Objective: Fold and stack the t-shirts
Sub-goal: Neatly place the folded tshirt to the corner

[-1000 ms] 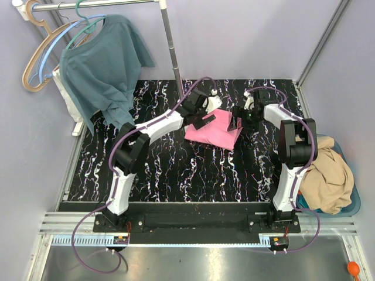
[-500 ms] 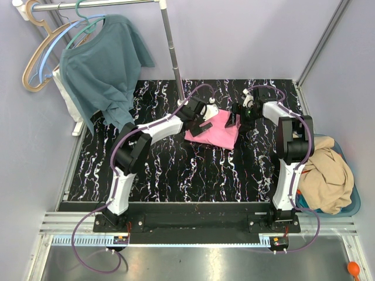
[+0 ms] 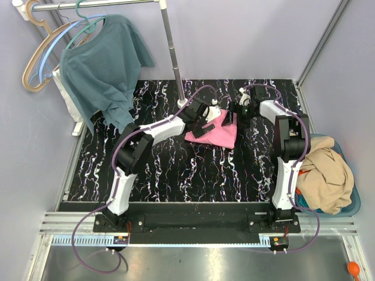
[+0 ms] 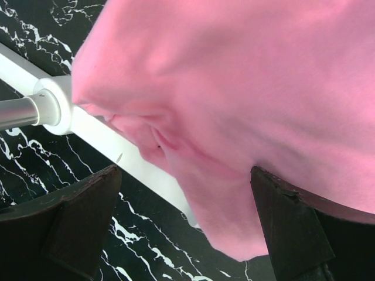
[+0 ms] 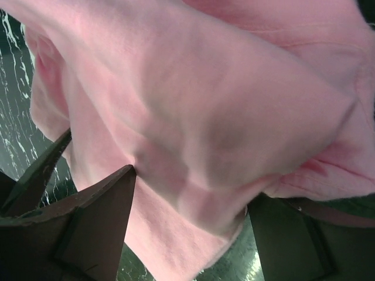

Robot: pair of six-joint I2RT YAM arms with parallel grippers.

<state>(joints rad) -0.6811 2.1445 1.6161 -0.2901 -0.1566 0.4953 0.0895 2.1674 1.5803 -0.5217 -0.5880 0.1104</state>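
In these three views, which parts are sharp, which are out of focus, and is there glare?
Top external: sharp and evenly lit, with a bright reflection on the metal rail at the near edge. Left wrist: the bright pink cotton t-shirt is softly blurred, the black marbled table crisper. Right wrist: same shirt, close and blurred; a small patch of glare on the table at the bottom.

Count's in: two grippers, the left gripper (image 3: 206, 119) and the right gripper (image 3: 233, 115). One pink t-shirt (image 3: 218, 134) lies between them. One tan-beige t-shirt (image 3: 328, 175) sits in one blue basket (image 3: 353, 205), off to the right gripper's near right. Far to the left gripper's left are one teal-blue shirt (image 3: 102, 70), three hangers (image 3: 24, 73) and one clothes rail (image 3: 117, 3).
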